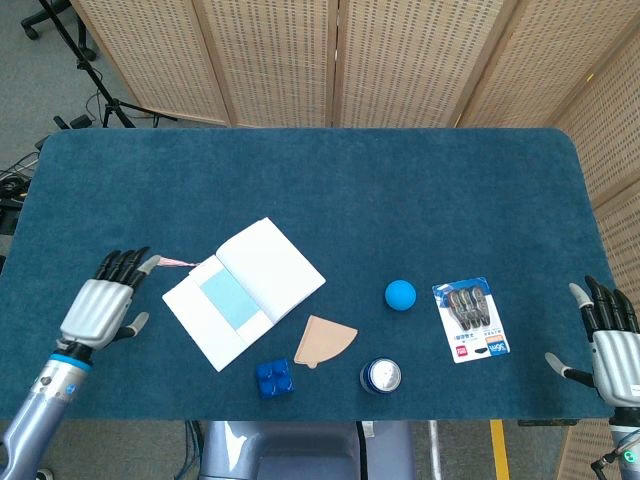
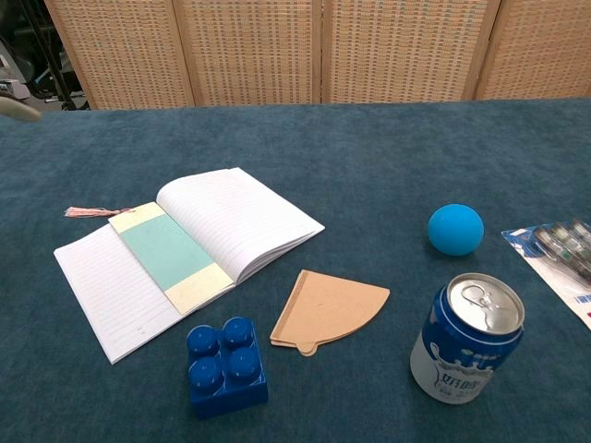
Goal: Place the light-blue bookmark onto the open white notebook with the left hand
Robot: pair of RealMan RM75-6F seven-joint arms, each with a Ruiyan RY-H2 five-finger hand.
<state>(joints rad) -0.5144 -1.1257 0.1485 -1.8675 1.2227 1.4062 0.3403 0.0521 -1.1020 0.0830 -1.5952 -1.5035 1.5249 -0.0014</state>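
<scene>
the bookmark (image 2: pixel 170 257) lies flat on the left page of the open notebook (image 2: pixel 235 220), so the job looks done. the left hand (image 1: pixel 103 306) holds nothing, fingers spread, off to the left of the notebook. the right hand (image 1: pixel 610 340) is empty too, and next the left hand only needs to rest.

blue ball (image 1: pixel 400 294), drink can (image 1: pixel 381 376), blue brick (image 1: pixel 272 379), tan wedge (image 1: pixel 324 340), pen pack (image 1: pixel 471 319)

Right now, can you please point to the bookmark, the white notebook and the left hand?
bookmark (image 2: pixel 169 256), chest view, on its light-blue middle.
white notebook (image 2: pixel 242 219), chest view, on the bare right page.
left hand (image 1: pixel 99 306), head view, on the back of the hand.
</scene>
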